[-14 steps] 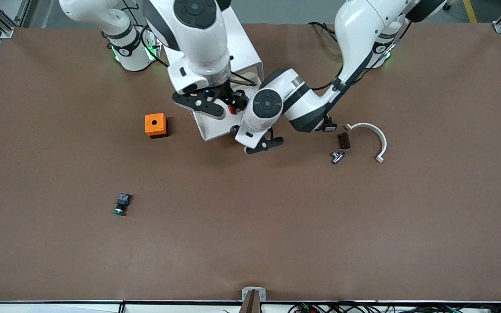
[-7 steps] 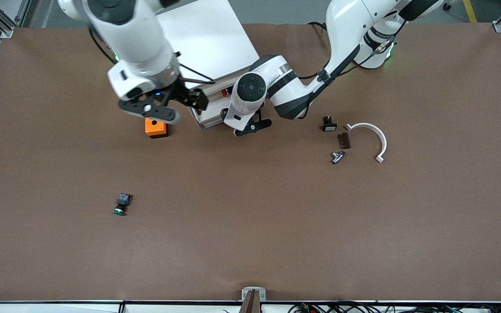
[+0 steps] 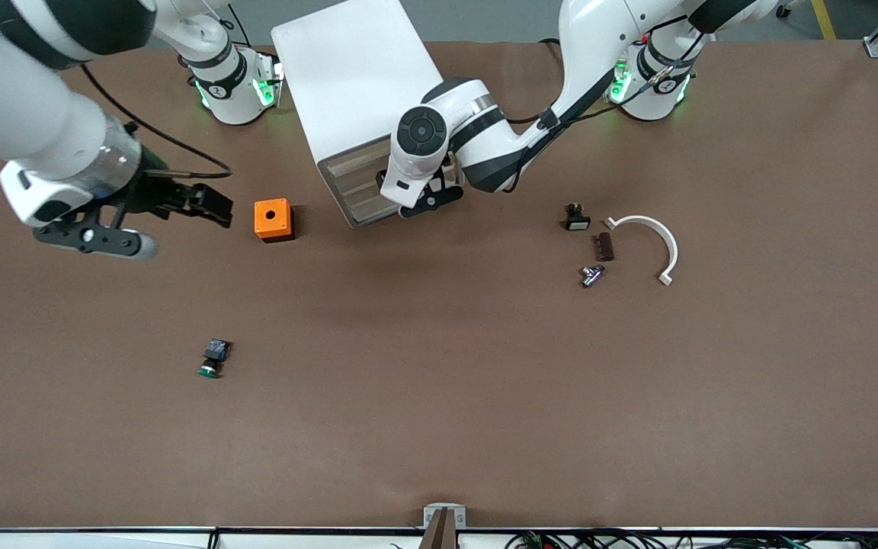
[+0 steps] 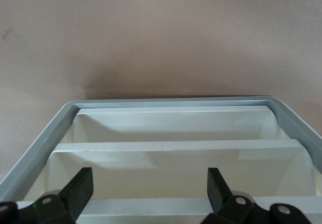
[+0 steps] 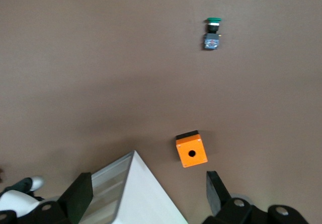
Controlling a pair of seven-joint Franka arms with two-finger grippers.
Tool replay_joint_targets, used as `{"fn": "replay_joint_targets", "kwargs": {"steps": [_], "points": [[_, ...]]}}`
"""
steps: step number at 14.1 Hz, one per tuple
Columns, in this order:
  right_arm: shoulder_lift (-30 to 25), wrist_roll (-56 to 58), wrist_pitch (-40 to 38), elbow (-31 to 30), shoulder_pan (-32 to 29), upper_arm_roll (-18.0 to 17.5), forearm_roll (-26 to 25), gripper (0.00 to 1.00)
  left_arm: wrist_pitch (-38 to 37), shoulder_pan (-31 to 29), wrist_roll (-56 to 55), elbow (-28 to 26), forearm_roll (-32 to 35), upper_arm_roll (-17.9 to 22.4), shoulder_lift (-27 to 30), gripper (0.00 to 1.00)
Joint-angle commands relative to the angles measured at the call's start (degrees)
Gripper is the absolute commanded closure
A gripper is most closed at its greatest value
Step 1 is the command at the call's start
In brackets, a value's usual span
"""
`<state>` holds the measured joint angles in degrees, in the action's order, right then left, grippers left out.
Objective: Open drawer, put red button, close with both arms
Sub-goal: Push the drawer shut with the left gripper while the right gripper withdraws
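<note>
The white cabinet (image 3: 355,91) stands between the arms' bases, its drawers pushed in flush. My left gripper (image 3: 430,200) is open and empty against the cabinet's front. In the left wrist view its fingers (image 4: 80,189) straddle a white drawer (image 4: 171,181). The red button is hidden. My right gripper (image 3: 178,229) is open and empty, up in the air over the table toward the right arm's end, beside the orange box (image 3: 272,219). The right wrist view shows the cabinet (image 5: 146,199) between its fingers (image 5: 215,189).
A green-capped button (image 3: 213,358) lies nearer to the front camera, also in the right wrist view (image 5: 212,32) with the orange box (image 5: 191,151). Toward the left arm's end lie a small black part (image 3: 577,219), a brown block (image 3: 603,246), a metal fitting (image 3: 591,274) and a white curved bracket (image 3: 656,240).
The right gripper let go of the red button over the drawer and swung away toward its end of the table. The left gripper pushed the drawer in, and the button went out of sight.
</note>
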<state>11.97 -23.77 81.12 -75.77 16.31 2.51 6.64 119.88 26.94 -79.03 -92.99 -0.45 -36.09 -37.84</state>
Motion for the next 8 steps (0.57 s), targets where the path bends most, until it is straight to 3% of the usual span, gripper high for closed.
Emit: {"fn": "replay_joint_targets", "kwargs": {"steps": [1,4,8], "points": [[0.1,3.8,-1.3,0.5,-4.4,-1.0,-0.6,0.00,-0.3,-1.0,-2.1,0.0,-1.0,-0.5,1.1,0.00],[0.3,12.3,-1.3,0.4,-8.3,-1.0,-5.2,0.00,-0.3,-4.3,-2.4,1.7,-0.3,-0.1,2.1,0.00],[0.7,21.9,-1.3,0.4,-14.7,-1.0,-5.7,0.00,-1.1,-14.2,-2.1,2.0,4.2,-0.2,6.8,0.00]]}}
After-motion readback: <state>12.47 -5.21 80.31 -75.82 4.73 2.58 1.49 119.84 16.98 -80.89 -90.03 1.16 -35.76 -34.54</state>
